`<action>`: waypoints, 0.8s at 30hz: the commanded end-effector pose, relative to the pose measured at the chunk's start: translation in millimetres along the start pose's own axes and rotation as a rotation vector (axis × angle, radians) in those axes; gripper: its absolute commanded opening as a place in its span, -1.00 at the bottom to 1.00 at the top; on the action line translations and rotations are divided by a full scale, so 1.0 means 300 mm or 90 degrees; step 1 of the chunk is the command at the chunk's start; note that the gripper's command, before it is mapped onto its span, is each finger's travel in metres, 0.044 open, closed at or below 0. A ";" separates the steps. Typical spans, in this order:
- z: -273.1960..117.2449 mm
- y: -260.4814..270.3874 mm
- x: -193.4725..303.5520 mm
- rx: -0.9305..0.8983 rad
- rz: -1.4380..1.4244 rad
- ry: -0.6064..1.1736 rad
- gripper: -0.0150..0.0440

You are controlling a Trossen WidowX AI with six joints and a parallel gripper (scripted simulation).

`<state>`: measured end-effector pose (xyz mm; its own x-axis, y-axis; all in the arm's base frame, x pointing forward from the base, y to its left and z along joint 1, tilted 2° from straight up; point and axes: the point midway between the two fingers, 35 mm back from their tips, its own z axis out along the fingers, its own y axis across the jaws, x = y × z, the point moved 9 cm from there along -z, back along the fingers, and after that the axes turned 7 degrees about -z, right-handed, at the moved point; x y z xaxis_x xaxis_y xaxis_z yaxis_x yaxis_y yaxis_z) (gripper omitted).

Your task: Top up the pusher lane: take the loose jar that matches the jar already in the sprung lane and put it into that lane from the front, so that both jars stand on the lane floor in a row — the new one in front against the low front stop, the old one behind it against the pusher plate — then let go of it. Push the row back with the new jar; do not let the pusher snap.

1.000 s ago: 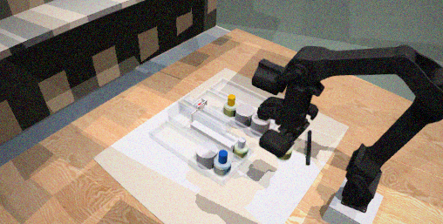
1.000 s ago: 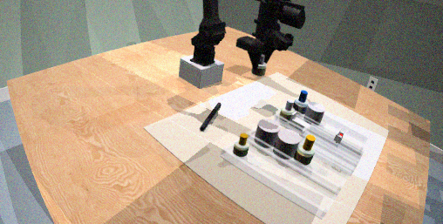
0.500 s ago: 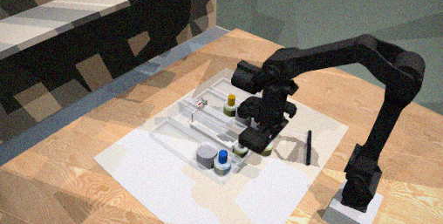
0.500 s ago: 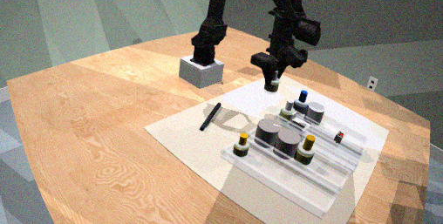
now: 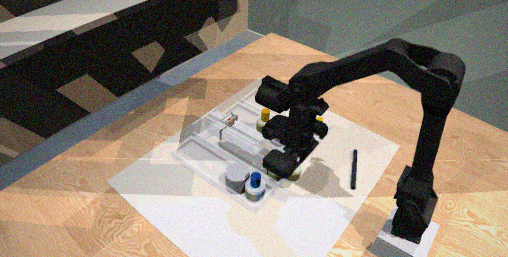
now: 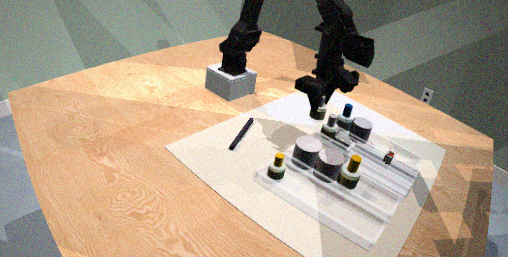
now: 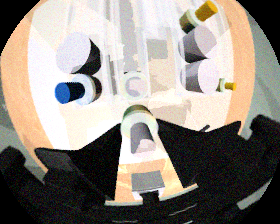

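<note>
Clear laned tray, blue-capped jar beside a grey cylinder in one outer lane, tool gripping a grey-capped jar.

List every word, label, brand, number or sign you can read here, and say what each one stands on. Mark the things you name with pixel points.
No readable text anywhere.
The blue-capped jar (image 5: 255, 191) (image 6: 345, 120) (image 7: 85, 90): no lettering can be made out.
The pen-like black stick (image 5: 354, 169) (image 6: 241, 133): too small and blurred to tell.
The small red mark in the tray: too small to read.
</note>
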<state>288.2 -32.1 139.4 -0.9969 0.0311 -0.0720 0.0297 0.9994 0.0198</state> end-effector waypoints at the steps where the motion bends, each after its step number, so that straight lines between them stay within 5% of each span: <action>1: 0.041 0.000 0.002 0.000 -0.004 0.008 -0.49; 24: 0.041 -0.003 -0.021 0.000 -0.004 0.008 -0.49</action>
<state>292.6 -32.5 127.4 -0.9978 0.0306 -0.0586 0.0294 0.9993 0.0209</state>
